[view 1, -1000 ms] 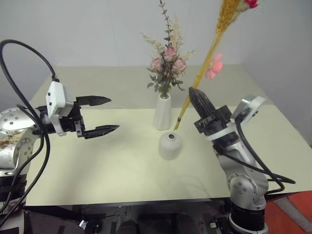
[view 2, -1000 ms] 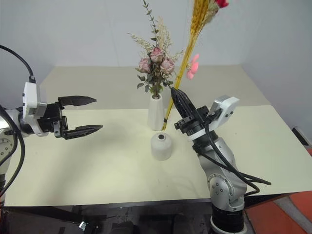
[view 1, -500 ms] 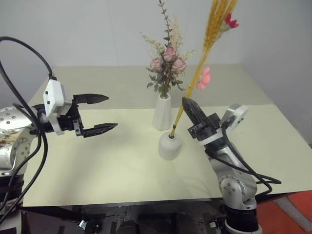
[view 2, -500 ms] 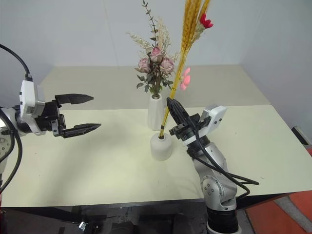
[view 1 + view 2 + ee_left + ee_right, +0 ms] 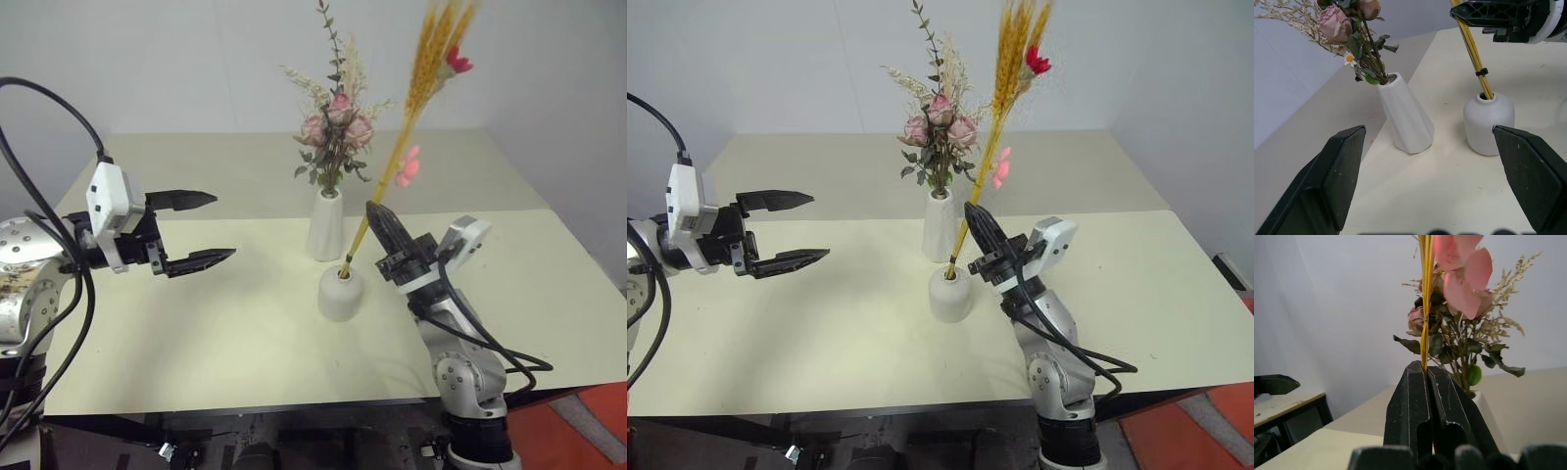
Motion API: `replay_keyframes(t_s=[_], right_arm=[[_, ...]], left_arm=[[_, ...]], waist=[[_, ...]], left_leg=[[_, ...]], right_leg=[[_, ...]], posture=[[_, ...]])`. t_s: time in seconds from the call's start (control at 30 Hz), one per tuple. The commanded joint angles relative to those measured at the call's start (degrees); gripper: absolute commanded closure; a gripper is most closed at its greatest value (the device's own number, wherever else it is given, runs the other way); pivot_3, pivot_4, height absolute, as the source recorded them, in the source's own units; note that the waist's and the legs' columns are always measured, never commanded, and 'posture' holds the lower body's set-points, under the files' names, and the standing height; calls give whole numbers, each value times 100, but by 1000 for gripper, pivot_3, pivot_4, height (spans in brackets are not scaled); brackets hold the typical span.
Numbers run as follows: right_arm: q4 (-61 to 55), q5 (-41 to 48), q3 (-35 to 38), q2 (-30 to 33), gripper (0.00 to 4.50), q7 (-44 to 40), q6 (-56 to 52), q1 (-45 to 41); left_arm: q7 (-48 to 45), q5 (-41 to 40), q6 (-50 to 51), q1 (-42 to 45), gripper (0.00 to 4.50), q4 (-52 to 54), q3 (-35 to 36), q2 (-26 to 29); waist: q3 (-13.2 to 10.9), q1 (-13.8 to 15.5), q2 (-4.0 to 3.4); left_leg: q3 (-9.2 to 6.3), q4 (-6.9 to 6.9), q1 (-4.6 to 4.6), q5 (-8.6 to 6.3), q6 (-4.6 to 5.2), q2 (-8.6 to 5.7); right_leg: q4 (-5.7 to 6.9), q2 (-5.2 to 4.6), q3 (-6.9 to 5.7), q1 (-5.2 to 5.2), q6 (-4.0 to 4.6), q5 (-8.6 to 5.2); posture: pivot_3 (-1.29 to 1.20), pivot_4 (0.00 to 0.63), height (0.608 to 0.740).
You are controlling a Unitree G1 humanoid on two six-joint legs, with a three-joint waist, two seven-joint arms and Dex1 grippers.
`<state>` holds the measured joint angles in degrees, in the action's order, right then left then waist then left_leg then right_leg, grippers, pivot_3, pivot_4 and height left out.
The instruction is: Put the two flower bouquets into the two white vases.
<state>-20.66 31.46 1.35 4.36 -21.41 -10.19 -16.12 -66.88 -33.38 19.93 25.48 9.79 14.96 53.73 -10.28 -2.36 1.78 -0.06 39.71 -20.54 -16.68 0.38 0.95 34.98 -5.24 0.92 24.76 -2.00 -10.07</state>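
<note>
The right claw (image 5: pixel 376 211) is clamping its two black fingers tight around the golden stems of the dried-grass bunch (image 5: pixel 428 61), gripping low on the stalks, and the stem ends are sitting right in the mouth of the squat vase (image 5: pixel 340 292) on the pale table (image 5: pixel 216 333). The bunch is leaning up and away to the right, its golden heads and a red blossom riding high against the wall, with a pink blossom hanging partway down the stems. In the right wrist view the closed fingers (image 5: pixel 1410 406) are pinching the yellow stalks between them, pink petals looming just above. Just behind the squat vase, the tall vase (image 5: pixel 326 225) is standing upright with the rose bouquet (image 5: pixel 335 127) already seated in its neck, pink heads and grey-green leaves fanning out above it. The two vases are standing close together but apart, as the left wrist view is showing. Over on the left, the left claw (image 5: pixel 208 228) is hovering above the table with its jaws spread wide and nothing between them, well apart from both vases and pointing toward them. No brand, label or lettering is readable on anything here.
</note>
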Motion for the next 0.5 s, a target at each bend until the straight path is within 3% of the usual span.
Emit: replay_keyframes(t_s=[0.03,0.5], right_arm=[[-12,-11,101,66,4436,-81,147,-150],[-120,246,166,211,4436,-184,-37,-275]], left_arm=[[21,-27,-61,30,0,128,177,104],[50,-24,-101,71,0,97,137,32]], waist=[[0,-5,0],[0,-6,0]], left_leg=[[0,0,0,0,0,0],[0,2,-41,1,-1,-1]], right_leg=[[0,0,0,1,0,0],[5,-1,0,39,2,2]], posture=[[0,150,740],[0,150,740]])
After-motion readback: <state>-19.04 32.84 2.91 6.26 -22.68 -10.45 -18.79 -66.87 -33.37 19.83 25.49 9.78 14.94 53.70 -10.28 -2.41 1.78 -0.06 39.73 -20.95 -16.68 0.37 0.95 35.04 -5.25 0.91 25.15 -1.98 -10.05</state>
